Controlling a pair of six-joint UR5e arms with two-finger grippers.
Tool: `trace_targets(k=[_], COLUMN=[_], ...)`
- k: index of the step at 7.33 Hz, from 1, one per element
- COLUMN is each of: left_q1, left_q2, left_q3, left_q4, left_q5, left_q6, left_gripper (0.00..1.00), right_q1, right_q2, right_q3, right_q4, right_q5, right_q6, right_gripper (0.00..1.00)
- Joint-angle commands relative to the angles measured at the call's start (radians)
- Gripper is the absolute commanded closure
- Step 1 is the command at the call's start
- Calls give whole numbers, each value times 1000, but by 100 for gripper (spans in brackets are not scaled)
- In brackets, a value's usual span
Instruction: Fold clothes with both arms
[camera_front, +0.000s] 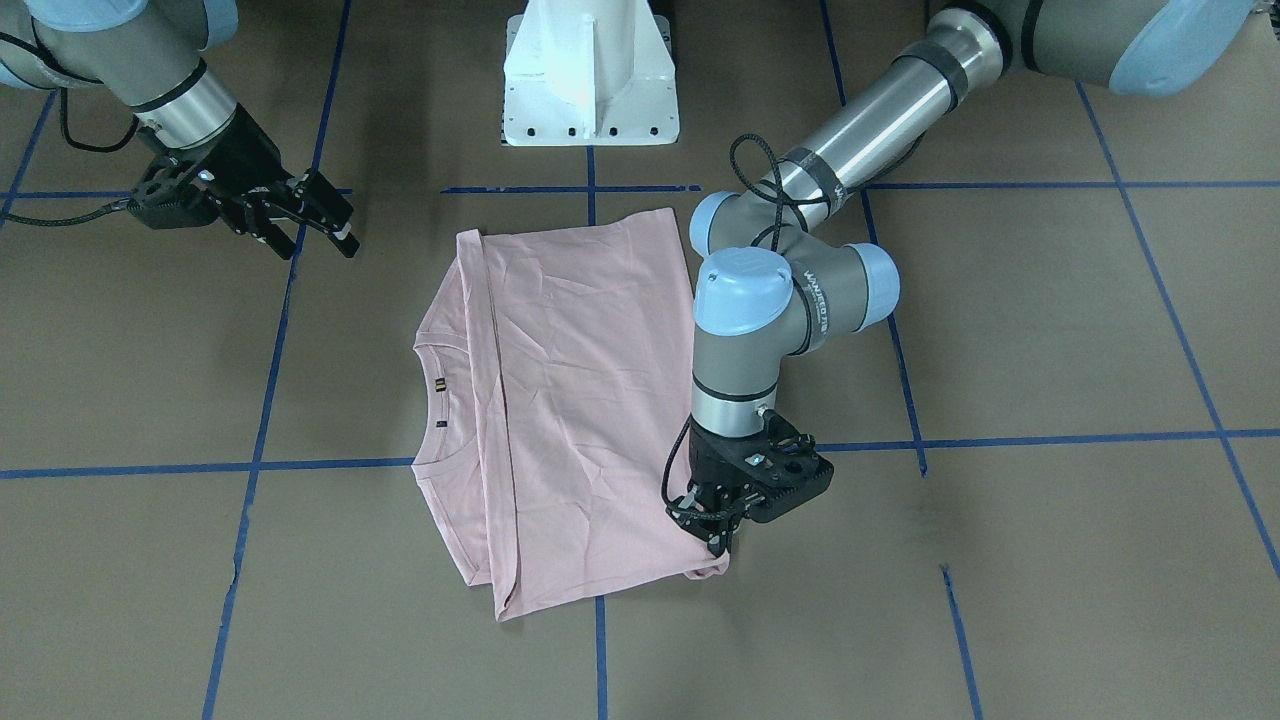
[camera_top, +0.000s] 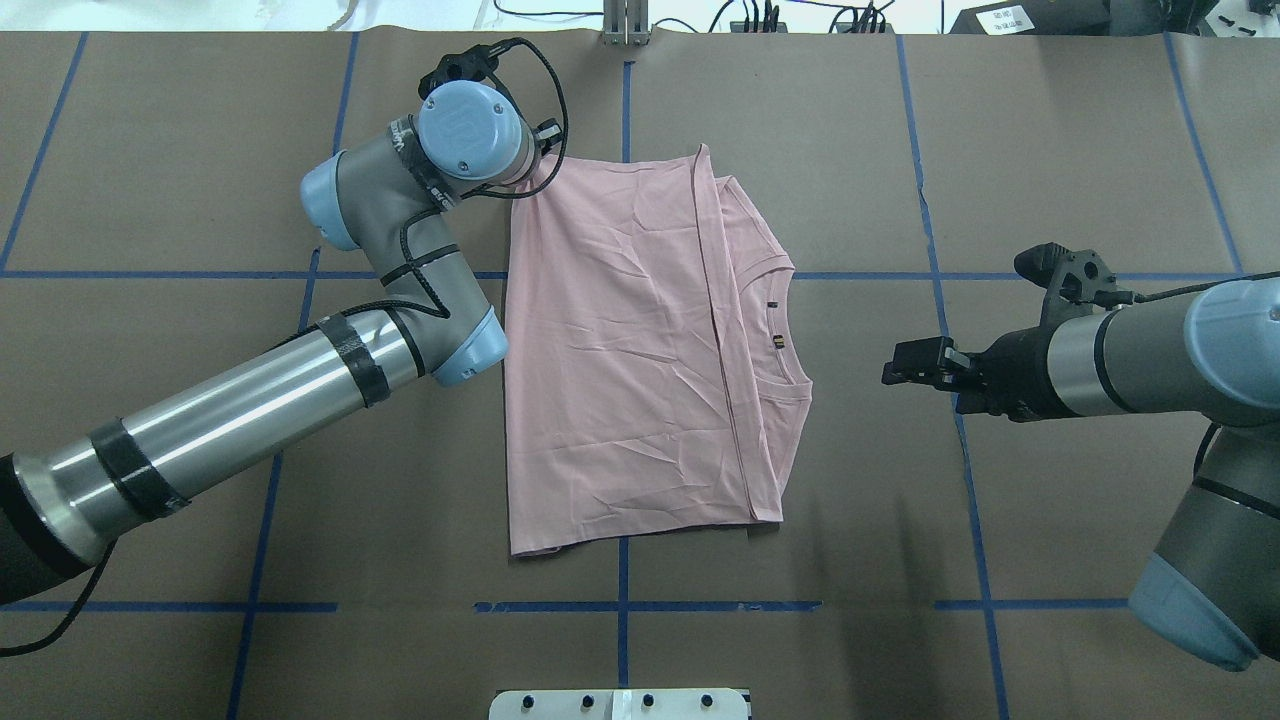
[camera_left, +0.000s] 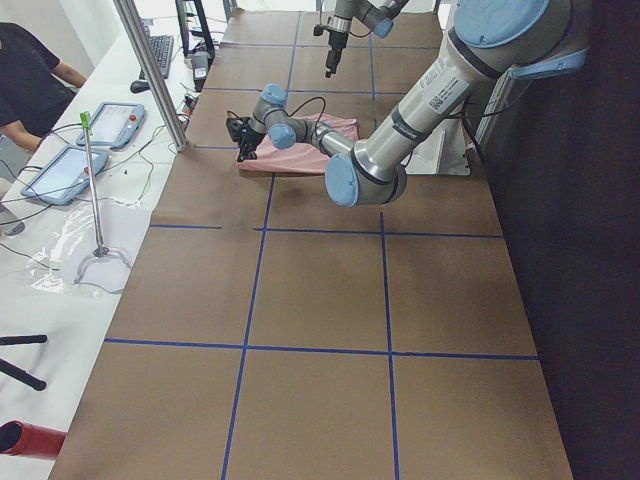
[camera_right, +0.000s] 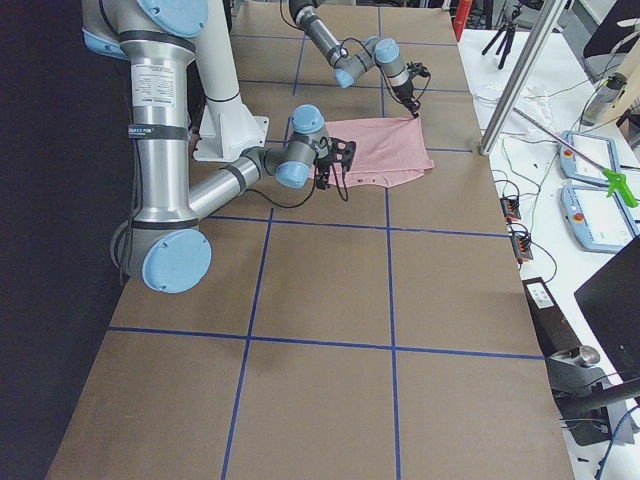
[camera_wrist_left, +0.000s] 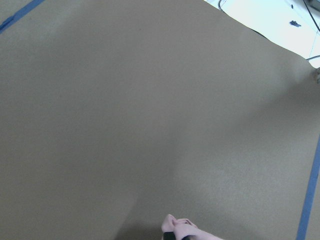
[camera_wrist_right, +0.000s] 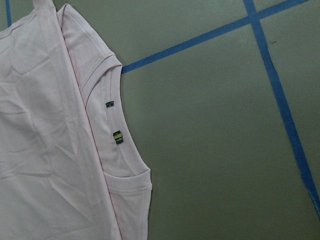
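Note:
The pale pink T-shirt (camera_front: 580, 400) lies flat on the brown table, plain side up, with one side folded over; it also shows in the overhead view (camera_top: 620, 350). Its collar with small tags (camera_wrist_right: 117, 136) faces my right arm. My left gripper (camera_front: 718, 545) points down at the shirt's far hem corner and is shut on a pinch of pink cloth (camera_wrist_left: 180, 231). In the overhead view the wrist hides most of the left gripper (camera_top: 540, 162). My right gripper (camera_front: 320, 235) is open and empty, held above bare table beside the collar (camera_top: 790, 340), apart from the shirt.
The white pedestal base (camera_front: 590, 80) stands at the robot's edge of the table. Blue tape lines (camera_top: 622, 606) grid the brown surface. Beyond the far edge are a metal pole (camera_left: 150, 70), tablets (camera_left: 110, 125) and a seated person (camera_left: 30, 80).

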Motion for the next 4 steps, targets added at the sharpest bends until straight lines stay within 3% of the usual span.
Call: trace_targets(k=[1, 2, 4], left_q1=[-9, -11, -20], left_q2=[-18, -18, -15], left_q3=[72, 78, 57], left_q4=[-63, -65, -63], left_q5=[32, 32, 15], left_q6=[22, 43, 47], left_gripper=[73, 1, 0], right_q1=[1, 1, 1], right_q2=[9, 17, 17], right_q3=[3, 1, 1], right_q4=[2, -1, -4], right_q5=[0, 0, -6], right_q6=[2, 2, 2], right_gripper=[0, 0, 0])
